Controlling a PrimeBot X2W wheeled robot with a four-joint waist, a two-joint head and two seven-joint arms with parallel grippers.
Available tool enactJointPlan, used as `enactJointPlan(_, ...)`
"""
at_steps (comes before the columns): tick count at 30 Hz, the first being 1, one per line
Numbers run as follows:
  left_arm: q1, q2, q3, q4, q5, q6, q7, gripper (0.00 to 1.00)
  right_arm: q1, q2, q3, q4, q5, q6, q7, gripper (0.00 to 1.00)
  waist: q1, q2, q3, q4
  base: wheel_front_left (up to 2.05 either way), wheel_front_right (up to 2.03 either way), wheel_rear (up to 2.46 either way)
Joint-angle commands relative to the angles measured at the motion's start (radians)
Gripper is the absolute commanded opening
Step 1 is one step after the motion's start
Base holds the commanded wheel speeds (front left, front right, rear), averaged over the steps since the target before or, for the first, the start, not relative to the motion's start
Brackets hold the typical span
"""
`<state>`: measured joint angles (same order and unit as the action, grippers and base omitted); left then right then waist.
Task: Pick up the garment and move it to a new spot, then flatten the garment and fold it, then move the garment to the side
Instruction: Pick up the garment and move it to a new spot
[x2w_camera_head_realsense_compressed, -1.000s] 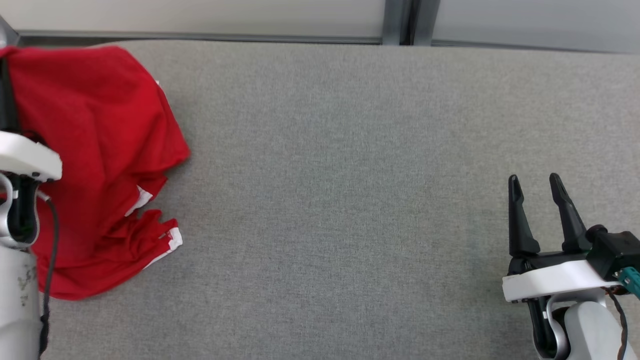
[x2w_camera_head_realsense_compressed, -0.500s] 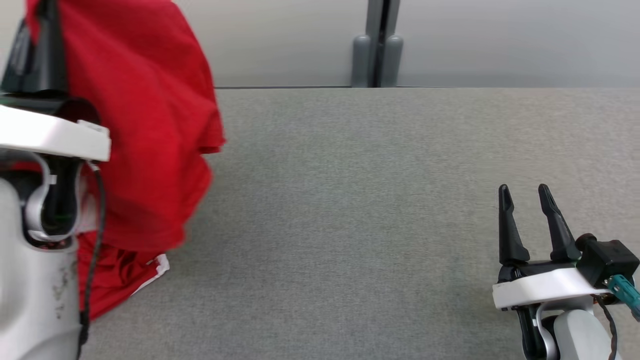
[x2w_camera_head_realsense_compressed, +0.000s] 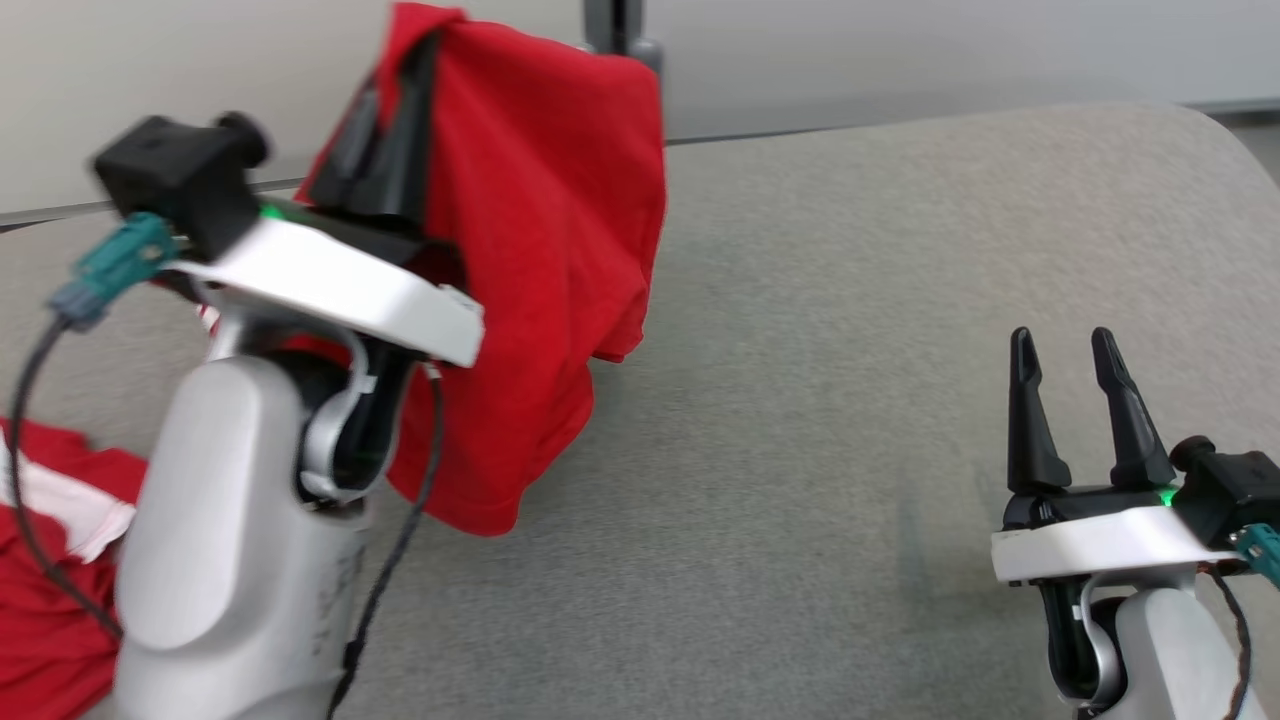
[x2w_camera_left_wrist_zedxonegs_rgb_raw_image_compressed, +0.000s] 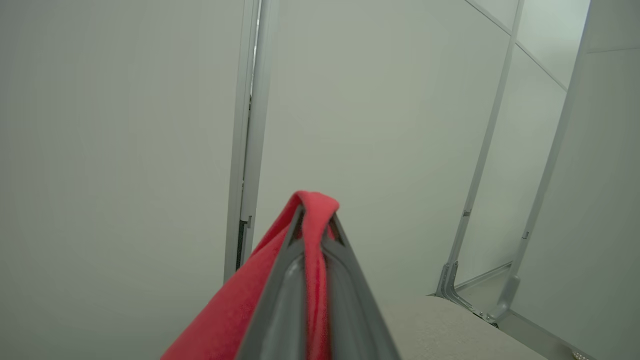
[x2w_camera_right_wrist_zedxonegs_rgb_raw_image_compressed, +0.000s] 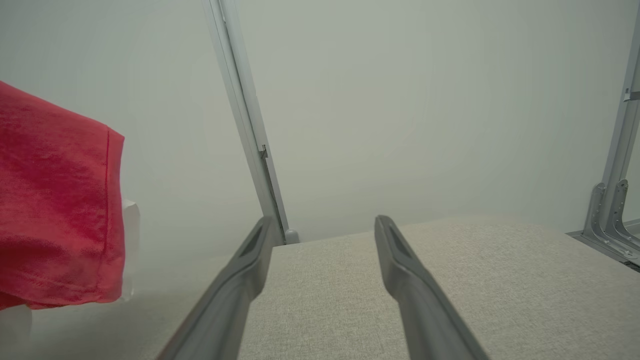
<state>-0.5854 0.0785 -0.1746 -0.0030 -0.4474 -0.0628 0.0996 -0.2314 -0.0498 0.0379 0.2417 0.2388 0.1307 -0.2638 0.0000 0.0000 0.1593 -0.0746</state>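
The garment (x2w_camera_head_realsense_compressed: 545, 250) is a red shirt with white trim. It hangs lifted above the grey table (x2w_camera_head_realsense_compressed: 820, 330) from my left gripper (x2w_camera_head_realsense_compressed: 405, 75), which is shut on a fold of it. In the left wrist view the red cloth (x2w_camera_left_wrist_zedxonegs_rgb_raw_image_compressed: 312, 235) runs pinched between the two closed fingers. Another red and white garment lies on the table at the left edge. My right gripper (x2w_camera_head_realsense_compressed: 1065, 350) stands open and holds nothing over the table's right side. In the right wrist view its fingers (x2w_camera_right_wrist_zedxonegs_rgb_raw_image_compressed: 240, 270) are spread and the hanging shirt (x2w_camera_right_wrist_zedxonegs_rgb_raw_image_compressed: 55, 210) shows at the left.
A pale wall (x2w_camera_head_realsense_compressed: 900, 40) with a grey post (x2w_camera_head_realsense_compressed: 620, 25) runs behind the table. The table's rounded right corner (x2w_camera_head_realsense_compressed: 1200, 125) shows at the upper right. Metal frame brackets (x2w_camera_right_wrist_zedxonegs_rgb_raw_image_compressed: 607, 212) stand past that edge.
My left gripper has lifted the shirt off the table and carried it rightward toward the middle. The head camera has tilted and turned. The right gripper has stayed open and moved a little.
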Motion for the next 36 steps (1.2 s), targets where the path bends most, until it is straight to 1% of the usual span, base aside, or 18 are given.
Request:
enactJointPlan(1, -0.046, -0.01, -0.032, 0.027, 0.002, 0.011, -0.013, 0.0, -0.016, -0.002, -0.006, -0.009, 0.011, 0.0, -0.001, 1.0, 0.0, 0.0, 0.041, -0.062, 0.0, 0.0, 0.0)
enactJointPlan(5, -0.114, -0.02, -0.122, 0.129, 0.04, 0.033, -0.032, 0.0, -0.031, -0.002, 0.01, -0.012, 0.036, 0.0, -0.001, 1.0, 0.0, 0.0, 0.069, -0.134, 0.0, 0.0, 0.0)
enactJointPlan(6, -0.114, -0.02, -0.122, 0.129, 0.04, 0.033, -0.032, 0.0, -0.031, -0.002, 0.01, -0.012, 0.036, 0.0, -0.001, 1.0, 0.0, 0.0, 0.069, -0.134, 0.0, 0.0, 0.0)
enactJointPlan(8, -0.138, -0.024, -0.168, 0.188, 0.053, 0.043, -0.046, 0.0, -0.039, -0.001, 0.02, -0.016, 0.052, 0.0, -0.001, 1.0, 0.0, 0.0, 0.083, -0.172, 0.0, 0.0, 0.0)
enactJointPlan(11, -0.156, -0.027, -0.242, 0.269, 0.006, 0.056, -0.082, 0.0, -0.045, -0.001, 0.031, -0.014, 0.071, 0.0, -0.001, 1.0, 0.0, 0.0, 0.1, -0.224, 0.0, 0.0, 0.0)
enactJointPlan(12, -0.159, -0.027, -0.274, 0.29, -0.016, 0.063, -0.096, 0.05, -0.047, -0.002, 0.033, -0.014, 0.077, 0.0, -0.001, 1.0, 0.0, 0.0, 0.104, -0.238, 0.0, 0.0, 0.0)
enactJointPlan(13, -0.16, -0.026, -0.307, 0.311, -0.034, 0.074, -0.11, 0.6, -0.047, -0.002, 0.034, -0.013, 0.082, 0.0, -0.001, 1.0, 0.0, 0.0, 0.108, -0.25, 0.0, 0.0, 0.0)
enactJointPlan(14, -0.162, -0.025, -0.341, 0.332, -0.053, 0.084, -0.124, 1.0, -0.047, -0.002, 0.035, -0.013, 0.086, 0.0, -0.001, 1.0, 0.0, 0.0, 0.111, -0.258, 0.0, 0.0, 0.0)
enactJointPlan(18, -0.169, -0.025, -0.448, 0.395, -0.114, 0.11, -0.182, 1.0, -0.04, -0.001, 0.029, -0.015, 0.088, 0.0, -0.001, 1.0, 0.0, 0.0, 0.113, -0.268, 0.0, 0.0, 0.0)
enactJointPlan(22, -0.183, -0.025, -0.475, 0.433, -0.176, 0.136, -0.263, 1.0, -0.027, -0.001, 0.017, -0.016, 0.067, 0.0, -0.001, 1.0, 0.0, 0.0, 0.099, -0.234, 0.0, 0.0, 0.0)
enactJointPlan(25, -0.192, -0.025, -0.44, 0.453, -0.203, 0.151, -0.319, 1.0, -0.016, -0.002, 0.01, -0.02, 0.044, 0.0, -0.001, 1.0, 0.0, 0.0, 0.078, -0.184, 0.0, 0.0, 0.0)
enactJointPlan(28, -0.177, 0.001, -0.39, 0.457, -0.2, 0.156, -0.35, 1.0, -0.006, -0.002, 0.005, -0.02, 0.021, 0.0, -0.001, 1.0, 0.0, 0.0, 0.051, -0.126, 0.0, 0.0, 0.0)
enactJointPlan(32, -0.108, 0.059, -0.327, 0.437, -0.185, 0.154, -0.364, 1.0, 0.013, -0.002, 0.004, -0.017, -0.008, 0.0, -0.001, 1.0, 0.0, 0.0, 0.011, -0.046, 0.0, 0.0, 0.0)
enactJointPlan(36, 0.001, 0.081, -0.276, 0.384, -0.16, 0.158, -0.365, 1.0, 0.036, -0.003, 0.004, -0.015, -0.029, 0.0, -0.001, 1.0, 0.0, 0.0, -0.024, 0.033, 0.0, 0.0, 0.0)
